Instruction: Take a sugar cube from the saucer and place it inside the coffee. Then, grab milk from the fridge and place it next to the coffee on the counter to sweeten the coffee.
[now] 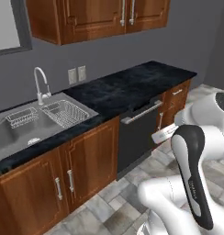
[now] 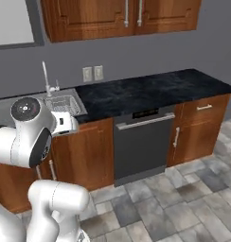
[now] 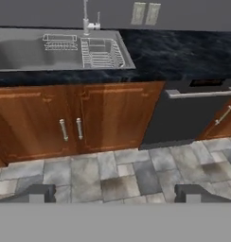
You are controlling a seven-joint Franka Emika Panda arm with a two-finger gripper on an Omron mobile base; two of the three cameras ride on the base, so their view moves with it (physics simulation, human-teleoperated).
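- Facing a stretch of the counter point(image 1: 132, 85) with a sink point(image 1: 22, 133) set into it, the robot stood back on the tiled floor point(image 2: 183, 198), well apart from the cabinets.
- The gripper point(image 3: 115, 194) hung over the floor with its two dark fingertips point(image 3: 39, 193) spread wide and nothing between them.
- None of the task's things could be made out here: the black top held no mug, saucer or sugar cube that I could see, and no fridge stood in this part of the kitchen, so where they were could not be told.
- The likely trouble was wasted travel: with the coffee and saucer out of sight, the base might drive the wrong way along the counter and have to search.
- The folded arm sat close to the base; I judged that a turn made near the wooden cabinet doors point(image 3: 72, 123) or the dishwasher point(image 2: 143, 144) could clip their handles.
- The cube would be tiny, so a grasp with jaws this wide would need careful centring, or it could be knocked off the saucer.
- The left end of the sink was cut off in the left base view, and the robot's white arm hid part of the sink's wire rack point(image 2: 63, 105) in the right base view.
- The wall outlets point(image 3: 146, 13) were blurred.
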